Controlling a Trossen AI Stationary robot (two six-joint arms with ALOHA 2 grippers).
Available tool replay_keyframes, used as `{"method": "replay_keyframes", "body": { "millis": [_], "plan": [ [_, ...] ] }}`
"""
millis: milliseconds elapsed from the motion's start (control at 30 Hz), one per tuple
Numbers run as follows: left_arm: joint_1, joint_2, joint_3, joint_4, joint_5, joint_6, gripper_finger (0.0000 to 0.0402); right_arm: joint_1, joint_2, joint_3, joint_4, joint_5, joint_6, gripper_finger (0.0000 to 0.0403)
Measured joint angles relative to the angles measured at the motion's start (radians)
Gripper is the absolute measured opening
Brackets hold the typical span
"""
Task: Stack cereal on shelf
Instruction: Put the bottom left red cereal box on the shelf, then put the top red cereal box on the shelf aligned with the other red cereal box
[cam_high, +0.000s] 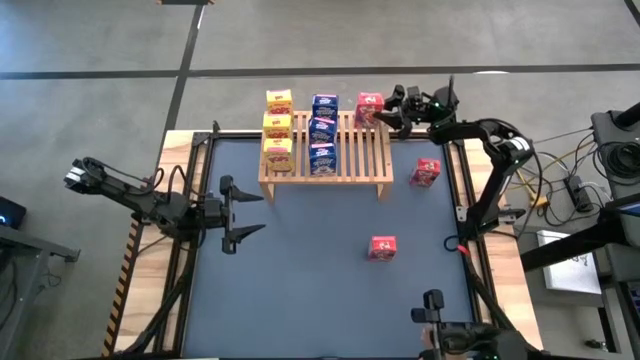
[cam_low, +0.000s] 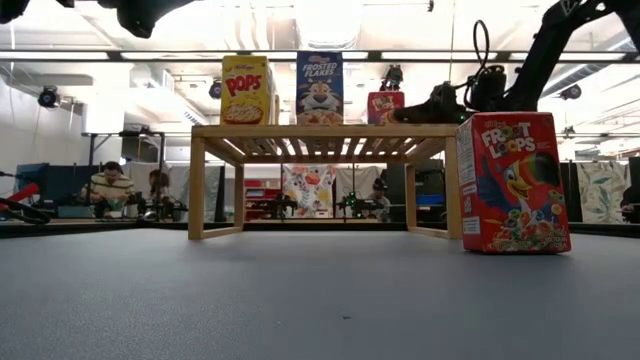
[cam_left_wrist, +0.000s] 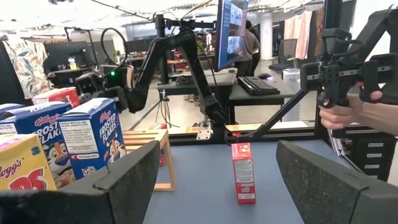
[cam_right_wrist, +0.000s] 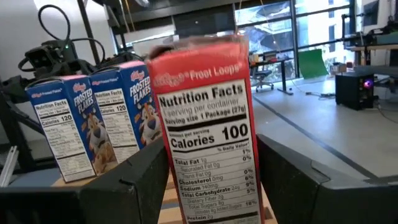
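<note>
The wooden shelf (cam_high: 350, 158) stands at the table's far middle. Three yellow cereal boxes (cam_high: 278, 126) and three blue ones (cam_high: 322, 131) stand in rows on its slats. A red box (cam_high: 369, 107) is upright at the shelf's far right corner, between the fingers of my right gripper (cam_high: 386, 112), which is shut on it. It also shows in the low view (cam_low: 386, 107). Two more red boxes (cam_high: 425, 172) (cam_high: 382, 247) stand on the table. My left gripper (cam_high: 245, 212) is open and empty, near the shelf's left near leg. My right gripper pinches the red box between its two fingers, on the two broad faces (cam_right_wrist: 180, 186), at the lower half. The narrow nutrition-facts side (cam_right_wrist: 205, 124) faces the wrist. The fingers come level from the table's right side. The box is upright with its bottom at the slats.
The red box near the table's middle also shows in the left wrist view (cam_left_wrist: 243, 172). At the table's near edge, toward the right, a person's hand (cam_left_wrist: 339, 115) holds a dark handle. Open blue table top (cam_high: 300, 290) lies in front of the shelf.
</note>
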Motion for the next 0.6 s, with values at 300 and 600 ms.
{"method": "replay_keyframes", "body": {
  "millis": [300, 600],
  "plan": [
    [0.0, 0.001, 0.0, 0.0, 0.0, -0.003, 0.0303, -0.029, -0.134, -0.014, -0.267, -0.024, -0.137, 0.0217],
    [0.0, 0.001, 0.0, 0.0, 0.0, -0.004, 0.0303, -0.029, -0.401, -0.015, -0.824, 0.138, -0.507, 0.0217]
  ]
}}
